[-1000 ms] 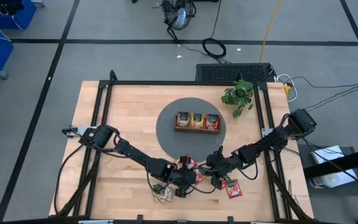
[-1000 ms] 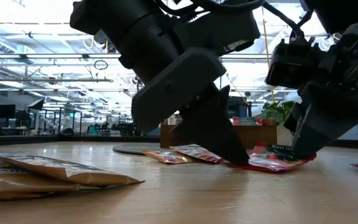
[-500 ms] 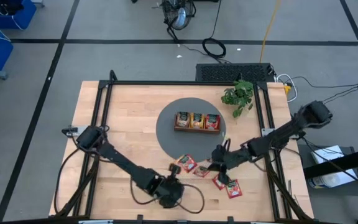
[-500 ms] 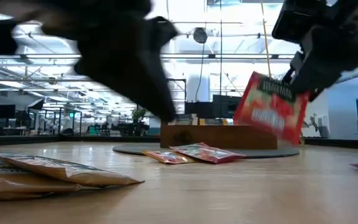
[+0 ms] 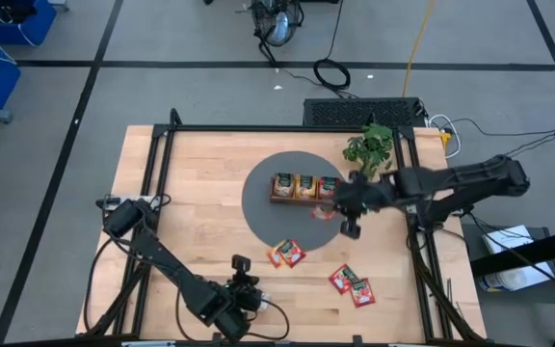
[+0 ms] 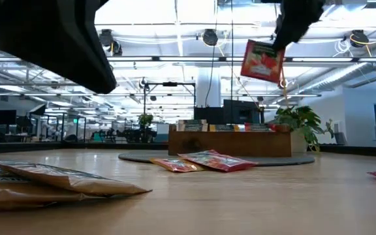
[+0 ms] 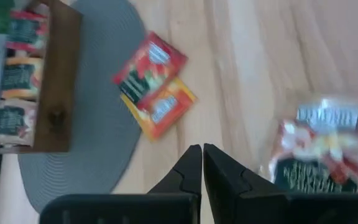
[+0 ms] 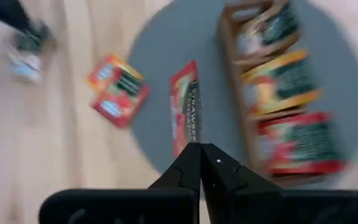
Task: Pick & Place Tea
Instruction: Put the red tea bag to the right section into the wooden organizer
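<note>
Tea sachet (image 6: pixel 262 61), red — 1, lifted off the table since a second ago, pinched in my right gripper (image 8: pixel 200 149), now near tray (image 5: pixel 304 198); left gripper (image 7: pixel 202 151) clenched, empty.

1. The right gripper (image 5: pixel 336 205) has lifted 1 red sachet (image 6: pixel 262 61) off the table and carried it up to just in front of the wooden tray (image 5: pixel 305 198).
2. The left gripper (image 5: pixel 241 265) has withdrawn from the sachets up and toward the table's left, pinching nothing.
</note>
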Available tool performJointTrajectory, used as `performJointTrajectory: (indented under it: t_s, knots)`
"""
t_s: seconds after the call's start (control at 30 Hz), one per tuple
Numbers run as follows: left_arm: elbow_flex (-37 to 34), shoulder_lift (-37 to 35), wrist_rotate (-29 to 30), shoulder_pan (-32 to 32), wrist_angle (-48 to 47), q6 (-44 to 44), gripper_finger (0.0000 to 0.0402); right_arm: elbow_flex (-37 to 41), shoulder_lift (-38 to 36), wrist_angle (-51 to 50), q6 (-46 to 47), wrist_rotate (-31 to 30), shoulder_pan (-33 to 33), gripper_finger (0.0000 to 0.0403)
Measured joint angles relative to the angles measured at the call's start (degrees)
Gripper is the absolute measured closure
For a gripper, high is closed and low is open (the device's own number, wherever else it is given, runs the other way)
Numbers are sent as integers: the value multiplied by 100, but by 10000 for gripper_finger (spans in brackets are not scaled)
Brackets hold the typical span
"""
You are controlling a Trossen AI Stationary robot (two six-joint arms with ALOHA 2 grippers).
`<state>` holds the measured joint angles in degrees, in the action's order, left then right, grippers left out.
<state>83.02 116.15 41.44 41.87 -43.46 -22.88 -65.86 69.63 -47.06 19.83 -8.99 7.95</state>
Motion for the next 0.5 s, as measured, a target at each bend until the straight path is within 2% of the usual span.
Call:
performJointTrajectory:
  t_s: [0.07,0.17,0.37,0.5]
  knots:
    - [0,3,17,2,6,-180,380,-420,161,-568,-693,-3,-291,403]
    - [-11,14,-3,13,-18,-319,380,-713,319,-864,-1341,6,-740,403]
    - [-126,7,-44,52,12,-590,380,-761,844,-1314,-1885,-14,-1494,403]
    - [-284,7,-51,66,21,-878,380,-748,1321,-1264,-2133,-19,-1736,403]
